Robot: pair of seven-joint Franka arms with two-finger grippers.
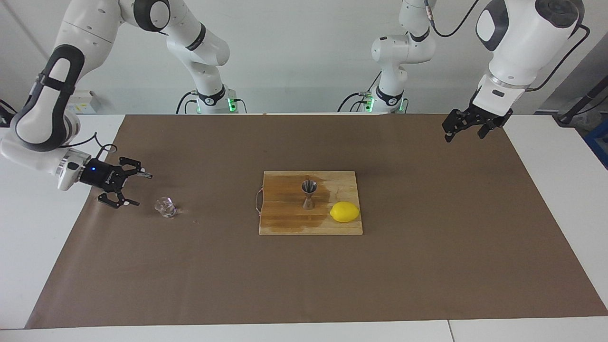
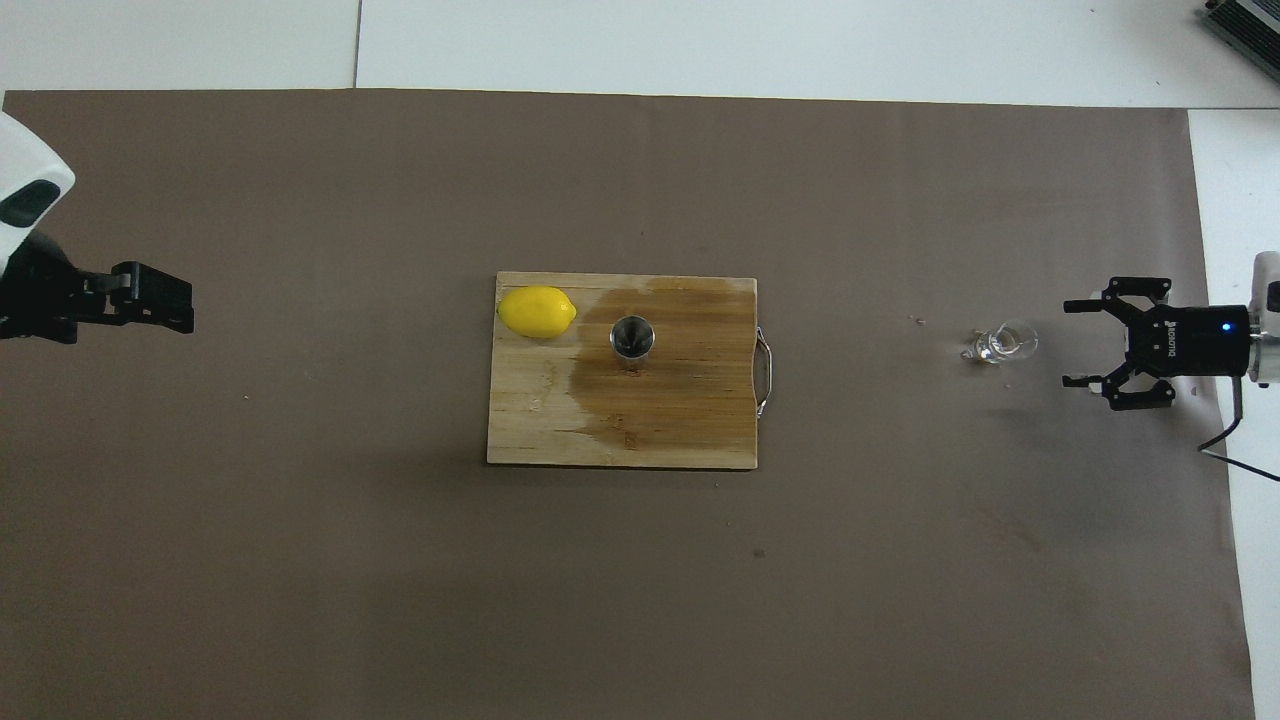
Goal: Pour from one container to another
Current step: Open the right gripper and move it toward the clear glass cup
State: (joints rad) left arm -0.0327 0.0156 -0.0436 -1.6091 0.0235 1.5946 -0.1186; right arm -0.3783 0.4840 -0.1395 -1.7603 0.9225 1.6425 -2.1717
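The tiny clear glass cup (image 1: pixel 166 207) stands on the brown mat toward the right arm's end of the table; it also shows in the overhead view (image 2: pixel 1003 344). My right gripper (image 1: pixel 142 190) (image 2: pixel 1068 343) is open and empty, low over the mat's edge, pointing at the cup with a gap between them. The silver hourglass jigger (image 1: pixel 308 194) (image 2: pixel 632 336) stands upright on the wooden board (image 1: pixel 285 223) (image 2: pixel 530 420). My left gripper (image 1: pixel 464 137) (image 2: pixel 185 310) waits open and empty, raised over the mat at the left arm's end.
A yellow lemon (image 1: pixel 345 212) (image 2: pixel 538 310) lies on the board beside the jigger, toward the left arm's end. A dark wet stain (image 2: pixel 680 380) spreads across the board around the jigger. The board has a metal handle (image 2: pixel 765 372). The brown mat (image 1: pixel 427 266) covers most of the table.
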